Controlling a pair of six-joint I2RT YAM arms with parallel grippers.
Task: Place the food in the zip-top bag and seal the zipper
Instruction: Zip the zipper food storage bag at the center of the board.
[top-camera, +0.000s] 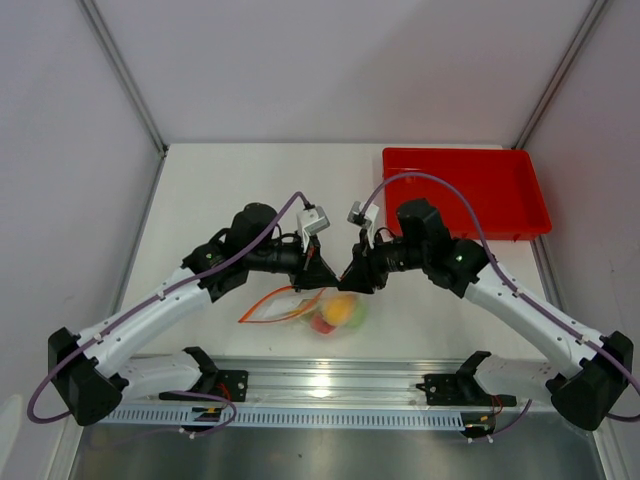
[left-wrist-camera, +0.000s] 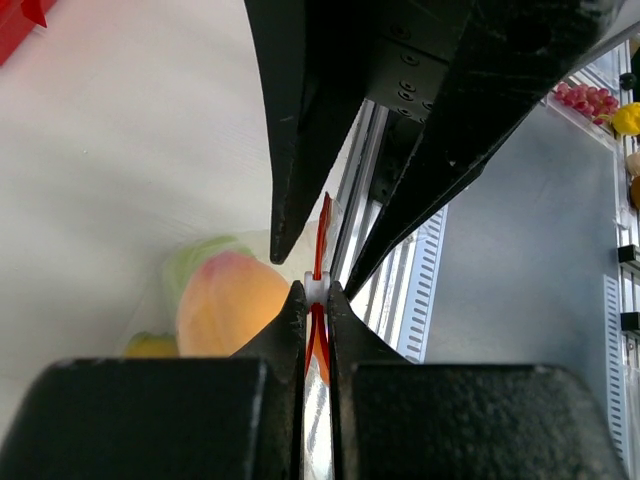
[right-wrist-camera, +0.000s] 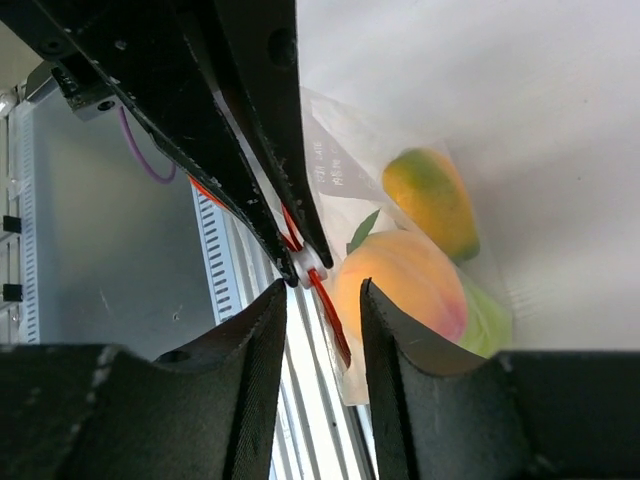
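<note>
The clear zip-top bag (top-camera: 331, 322) lies near the table's front edge with the food (top-camera: 340, 312) inside. In the left wrist view a peach (left-wrist-camera: 232, 300), the green apple (left-wrist-camera: 195, 262) and the yellow mango (left-wrist-camera: 150, 345) show through the plastic. My left gripper (left-wrist-camera: 316, 292) is shut on the orange-red zipper (left-wrist-camera: 322, 225) at its white slider. My right gripper (right-wrist-camera: 322, 290) is open, its jaws standing on either side of the zipper strip (right-wrist-camera: 335, 315), right beside the left fingertips. In the top view the two grippers (top-camera: 322, 272) (top-camera: 350, 278) meet above the bag.
A red tray (top-camera: 465, 190) stands at the back right. An aluminium rail (top-camera: 330, 385) with the arm bases runs along the near edge, just in front of the bag. Walls enclose the table on the left, back and right.
</note>
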